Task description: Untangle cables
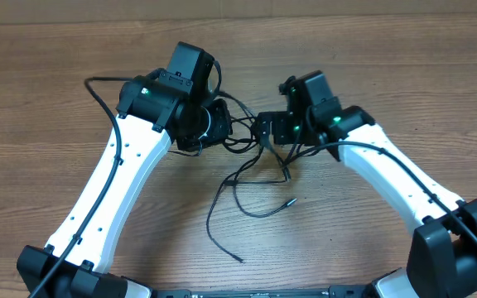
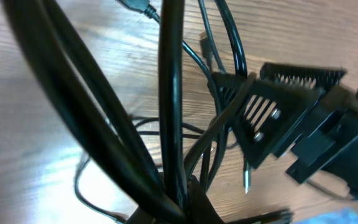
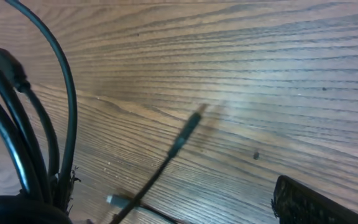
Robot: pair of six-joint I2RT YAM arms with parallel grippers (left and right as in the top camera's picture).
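Black cables point(image 1: 240, 126) touching right gripper point(image 1: 263, 132)

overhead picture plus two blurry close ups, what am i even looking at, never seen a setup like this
You are looking at two white robot arms with black joints, the left arm and the right arm, at a brown wooden table. The overhead picture looks down on them. Each close-up comes from a small camera on one arm's wrist.

Each arm ends in a two-finger gripper. The left gripper and the right gripper meet near the middle. Between them is a tangle of thin black cables, with loose plug ends trailing on the wood.

In the left wrist view the cables rise from that gripper's own fingers, so it seems to pinch them. The right gripper is not closed on one.
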